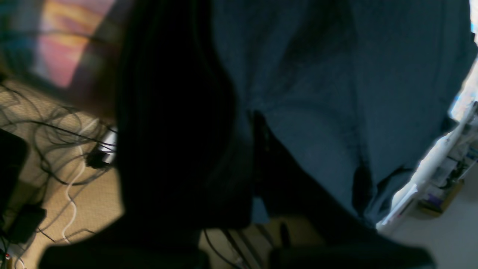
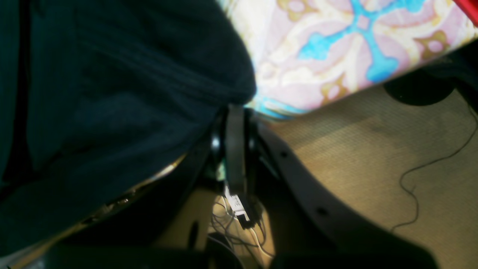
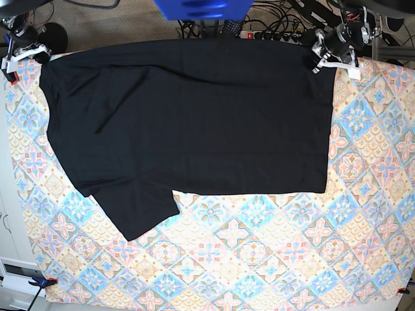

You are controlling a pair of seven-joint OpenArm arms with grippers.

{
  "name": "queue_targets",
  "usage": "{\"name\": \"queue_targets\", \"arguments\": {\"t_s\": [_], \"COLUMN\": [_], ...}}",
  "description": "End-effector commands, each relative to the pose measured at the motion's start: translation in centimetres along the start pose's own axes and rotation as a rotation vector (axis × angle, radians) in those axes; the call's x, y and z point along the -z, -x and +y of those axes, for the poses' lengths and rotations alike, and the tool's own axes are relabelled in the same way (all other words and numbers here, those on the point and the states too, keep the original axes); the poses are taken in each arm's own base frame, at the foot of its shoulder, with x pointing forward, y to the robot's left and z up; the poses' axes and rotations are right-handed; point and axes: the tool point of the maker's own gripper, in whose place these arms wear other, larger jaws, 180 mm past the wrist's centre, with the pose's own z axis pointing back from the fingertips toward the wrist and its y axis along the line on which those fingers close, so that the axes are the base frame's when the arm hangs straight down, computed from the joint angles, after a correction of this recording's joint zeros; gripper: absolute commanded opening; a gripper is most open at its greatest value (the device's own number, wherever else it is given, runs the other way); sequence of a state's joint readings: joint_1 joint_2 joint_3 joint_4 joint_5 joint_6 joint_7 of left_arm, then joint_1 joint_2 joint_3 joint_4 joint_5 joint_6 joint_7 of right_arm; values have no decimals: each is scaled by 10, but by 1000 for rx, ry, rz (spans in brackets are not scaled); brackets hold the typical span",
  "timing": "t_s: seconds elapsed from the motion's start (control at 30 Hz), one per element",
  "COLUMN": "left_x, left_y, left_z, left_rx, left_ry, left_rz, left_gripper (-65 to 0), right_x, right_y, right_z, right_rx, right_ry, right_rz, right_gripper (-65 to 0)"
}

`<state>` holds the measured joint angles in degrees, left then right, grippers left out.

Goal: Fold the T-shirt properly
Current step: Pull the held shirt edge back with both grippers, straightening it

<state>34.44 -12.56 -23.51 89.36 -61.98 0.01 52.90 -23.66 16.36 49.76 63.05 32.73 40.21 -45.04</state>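
T-shirt (image 3: 194, 123) lying spread on the patterned bench (image 3: 259, 259).
You are seeing both tools pressed together at its far corners: left tool (image 3: 322, 57) and right tool (image 3: 26, 52) pinching black cloth.

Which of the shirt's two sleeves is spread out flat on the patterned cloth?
The sleeve at the base view's lower left of the T-shirt, lying spread on the patterned cloth. The other cannot be made out separately.
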Motion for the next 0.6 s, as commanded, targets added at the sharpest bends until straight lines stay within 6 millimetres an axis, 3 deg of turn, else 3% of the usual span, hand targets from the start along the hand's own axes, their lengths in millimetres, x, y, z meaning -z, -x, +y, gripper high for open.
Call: {"name": "queue_targets", "arguments": {"t_s": [0.0, 0.17, 0.3, 0.47, 0.57], "left_x": [-4, -4, -3, -9, -26], "left_y": [-5, -6, -7, -2, -14], "left_z": [1, -1, -3, 3, 1], "left_rx": [6, 7, 11, 14, 36], "left_ry": [2, 6, 11, -3, -5], "left_rz": [-13, -16, -15, -8, -59], "left_gripper": [-650, -646, -611, -481, -399], "right_x": [-4, -4, -10, -35, -45], "right_y": [-3, -3, -1, -16, -25], "right_z": [-5, -5, -10, -32, -40], "right_rx": [-21, -26, -33, -23, -19], "right_ry": [18, 19, 33, 100, 129], "right_rz": [12, 12, 16, -51, -82], "right_gripper": [-649, -641, -559, -437, -417]}}
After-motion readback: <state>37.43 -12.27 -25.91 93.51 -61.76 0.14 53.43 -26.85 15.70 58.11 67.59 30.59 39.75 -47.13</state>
